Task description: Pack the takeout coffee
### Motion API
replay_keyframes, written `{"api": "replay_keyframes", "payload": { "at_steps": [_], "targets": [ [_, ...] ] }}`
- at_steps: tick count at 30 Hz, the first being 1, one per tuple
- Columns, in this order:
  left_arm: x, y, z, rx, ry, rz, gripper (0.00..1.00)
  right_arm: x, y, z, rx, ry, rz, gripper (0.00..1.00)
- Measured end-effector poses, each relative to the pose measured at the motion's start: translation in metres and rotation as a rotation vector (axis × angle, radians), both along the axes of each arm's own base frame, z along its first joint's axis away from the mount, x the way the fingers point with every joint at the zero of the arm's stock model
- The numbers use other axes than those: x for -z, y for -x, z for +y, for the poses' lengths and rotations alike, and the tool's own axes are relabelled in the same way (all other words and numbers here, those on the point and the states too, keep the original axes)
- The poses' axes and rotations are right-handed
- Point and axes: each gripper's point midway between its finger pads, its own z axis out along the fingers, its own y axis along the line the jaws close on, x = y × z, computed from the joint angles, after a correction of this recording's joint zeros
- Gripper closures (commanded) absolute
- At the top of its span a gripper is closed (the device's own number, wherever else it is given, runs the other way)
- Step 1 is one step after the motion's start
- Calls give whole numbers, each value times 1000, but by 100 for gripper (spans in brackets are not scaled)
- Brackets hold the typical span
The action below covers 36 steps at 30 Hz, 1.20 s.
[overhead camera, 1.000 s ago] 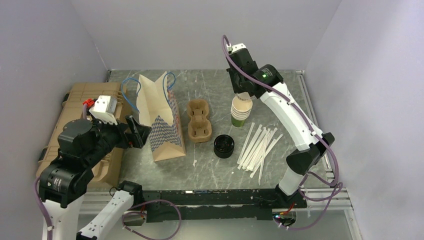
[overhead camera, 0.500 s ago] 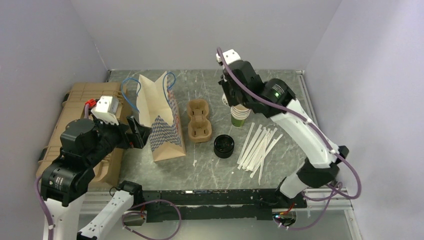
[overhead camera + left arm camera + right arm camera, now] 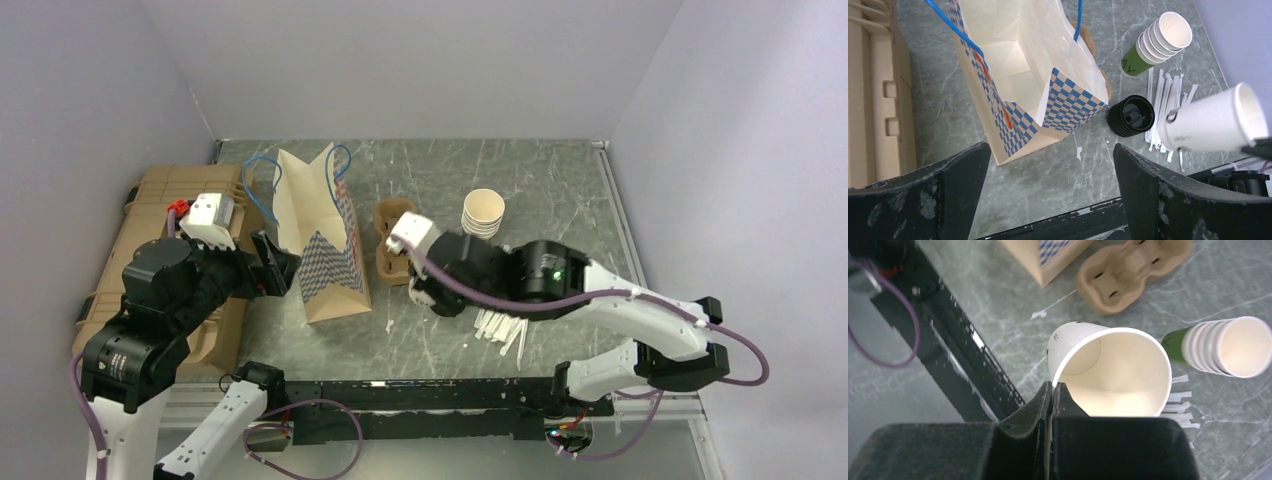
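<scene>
Pinching the near edge of the rim of a lidless paper cup (image 3: 1113,365), the right gripper (image 3: 1052,389) had its jaws shut tight on the cup wall. The cup was tipped onto its side and held clear of the table (image 3: 560,190), with its mouth turned toward the wrist camera. Its inside was empty and pale.

- In the left wrist view the cup hung over the near end of the white paper-wrapped straws (image 3: 1168,95).
- It was just beside the pile of black lids (image 3: 1131,116) and touched neither.
- In the top view the right arm crossed over that spot, so only part of the cup could be made out.

Beyond the cup lay the brown pulp cup carrier (image 3: 1133,270), flat on the table with both wells empty. The stack of lidless cups (image 3: 483,215), green at the base, stood further back on the right.

The left gripper (image 3: 275,265) was spread wide and held nothing. It hovered at the left of the table, looking down into the checked paper bag (image 3: 1023,85). The bag stood upright with its mouth open and its blue handles up, just left of the carrier. A tan plastic crate lay off the table's left edge.
</scene>
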Motion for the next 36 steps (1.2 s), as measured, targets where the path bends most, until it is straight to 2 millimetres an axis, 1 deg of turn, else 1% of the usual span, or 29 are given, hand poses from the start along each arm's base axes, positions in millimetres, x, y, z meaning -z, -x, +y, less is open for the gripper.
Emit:
{"api": "replay_keyframes", "payload": {
  "at_steps": [3, 7, 12, 15, 20, 27, 36],
  "targets": [
    [3, 1, 1, -10, 2, 16, 1, 33, 22, 10, -68, 89, 25, 100],
    [6, 4, 3, -22, 8, 31, 0, 72, 37, 18, -110, 198, 49, 100],
    [8, 7, 5, -29, 4, 41, 1, 120, 46, 30, -129, 279, 74, 100],
    [9, 8, 5, -29, 2, 47, 1, 140, 48, 34, -127, 294, 86, 100],
    [10, 8, 5, -30, 1, 49, 1, 163, 48, 41, -116, 283, 95, 100],
    [9, 9, 5, -30, 1, 49, 1, 187, 47, 54, -97, 270, 108, 100],
    [7, 10, 6, -30, 2, 45, 1, 216, 47, 62, -78, 296, 125, 100]
  ]
}}
